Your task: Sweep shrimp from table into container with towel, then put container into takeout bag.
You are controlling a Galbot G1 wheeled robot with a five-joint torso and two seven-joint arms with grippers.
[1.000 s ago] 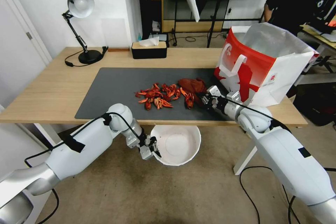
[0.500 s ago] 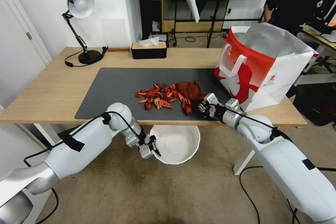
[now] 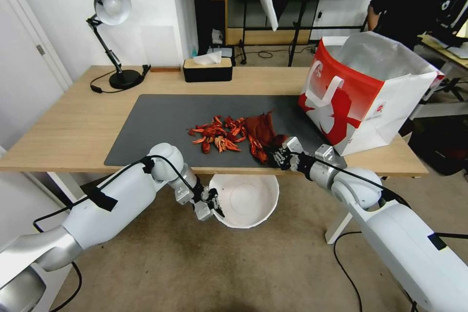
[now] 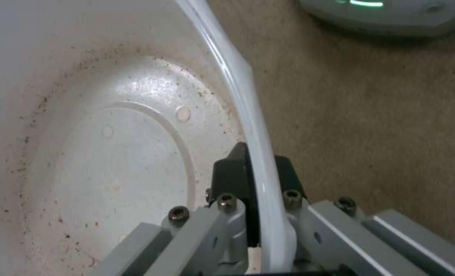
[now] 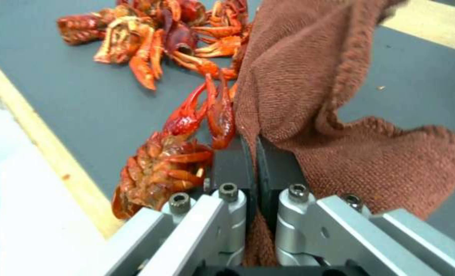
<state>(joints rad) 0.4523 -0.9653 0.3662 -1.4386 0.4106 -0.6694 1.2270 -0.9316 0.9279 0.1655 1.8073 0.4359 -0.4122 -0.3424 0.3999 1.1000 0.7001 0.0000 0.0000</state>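
Observation:
Several red-orange shrimp [image 3: 219, 135] lie in a pile on the dark mat of the table [image 3: 63, 126]. My right gripper [image 3: 279, 156] is shut on the rust-brown towel [image 3: 262, 127], near the mat's front edge. The towel [image 5: 309, 88] touches the pile's right side, and one shrimp [image 5: 172, 168] lies right beside the right gripper [image 5: 252, 147]. My left gripper [image 3: 213, 204] is shut on the rim of the white container [image 3: 248, 201], holding it below the table's front edge. The left gripper [image 4: 255, 172] pinches the container [image 4: 110, 153] wall, with faint red stains inside. The takeout bag [image 3: 365, 92] stands open at the table's right.
A black tissue box [image 3: 207, 69] and a desk lamp [image 3: 113, 14] stand at the back of the table. White table legs and a carpeted floor [image 3: 219, 263] lie below. A person in dark clothes sits at the far right behind the bag.
My right gripper has drawn the towel toward the table's front edge and to the left, pushing the nearest shrimp with it. The left gripper and container have hardly moved.

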